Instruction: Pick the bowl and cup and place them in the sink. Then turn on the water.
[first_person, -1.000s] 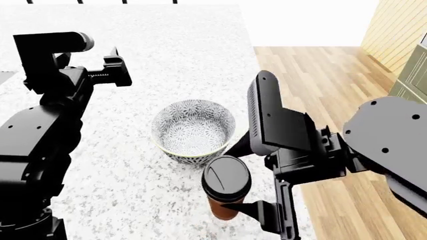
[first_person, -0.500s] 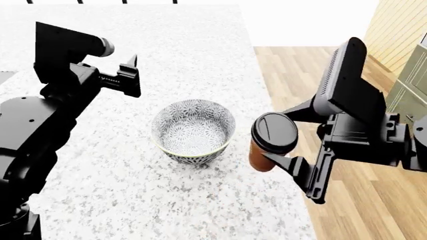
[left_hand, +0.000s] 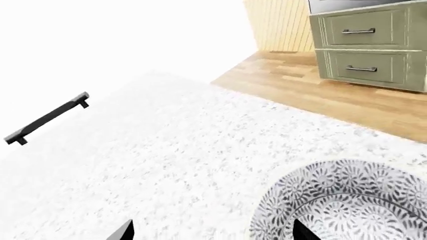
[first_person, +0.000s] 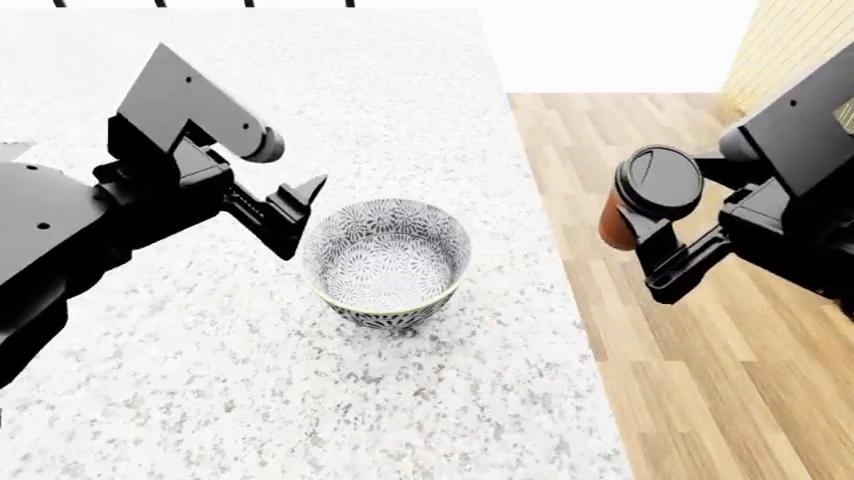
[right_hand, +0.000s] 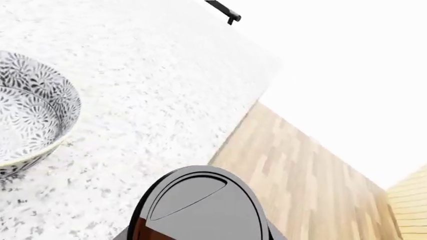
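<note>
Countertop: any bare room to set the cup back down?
Yes. The speckled countertop is bare behind the bowl, in front of it, and along its floor-side edge. Tight only between bowl and left gripper. The right gripper holds the cup over the wooden floor.

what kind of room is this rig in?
Most likely a home kitchen: a speckled white stone countertop carries a patterned bowl, grey-green drawer cabinets stand across a wood plank floor, and the right gripper holds a lidded takeaway cup.

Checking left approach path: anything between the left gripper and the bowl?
Nothing: head view shows only bare speckled countertop between left gripper and the bowl.
</note>
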